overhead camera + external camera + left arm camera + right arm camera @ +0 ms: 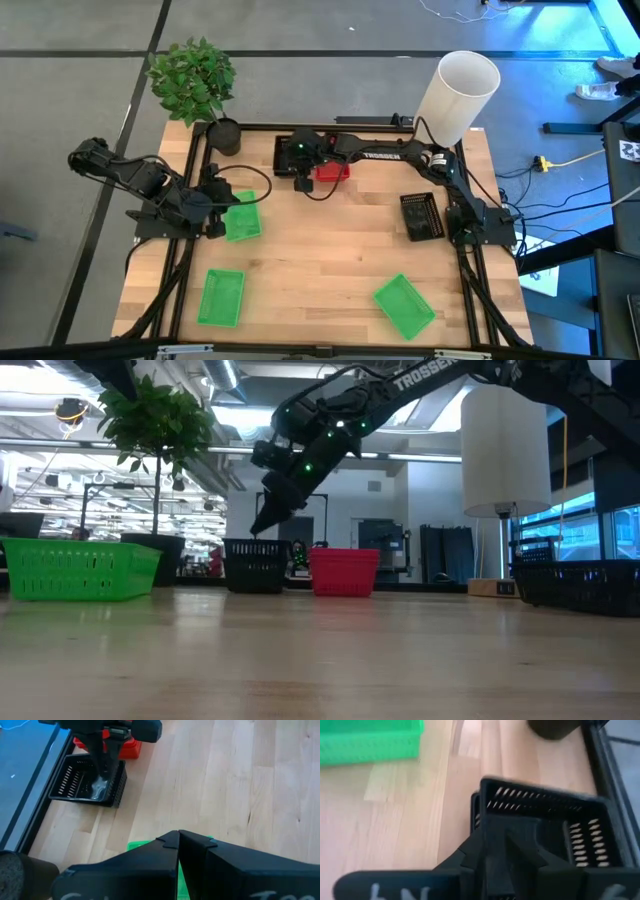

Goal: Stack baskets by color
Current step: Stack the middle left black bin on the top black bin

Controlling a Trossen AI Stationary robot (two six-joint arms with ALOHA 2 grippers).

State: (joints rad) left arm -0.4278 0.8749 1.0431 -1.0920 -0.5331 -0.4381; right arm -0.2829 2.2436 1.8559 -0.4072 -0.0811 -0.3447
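Observation:
A black basket (545, 820) stands on its bottom near the table's far edge, beside a red basket (333, 171). My right gripper (515, 842) slants down over the black basket's near wall, open; in the low view (262, 522) its tip hangs just above the rim. A second black basket (422, 216) sits at the right. Three green baskets lie on the table: one (243, 216) at the left and two near the front (222, 297) (405, 306). My left gripper (178, 837) hovers shut over the left green basket. My right gripper stands with its fingers (482, 832) at the black basket's near wall (520, 810), slanting down from the right. Dark fingers against the dark wall hide the place, so I cannot tell whether they touch it. The basket sits flat on the table.
A potted plant (222, 133) stands at the far left corner and a tall white lampshade (456, 95) at the far right. The right arm (400, 155) lies along the far edge. Bare wood (330, 250) spreads across the middle.

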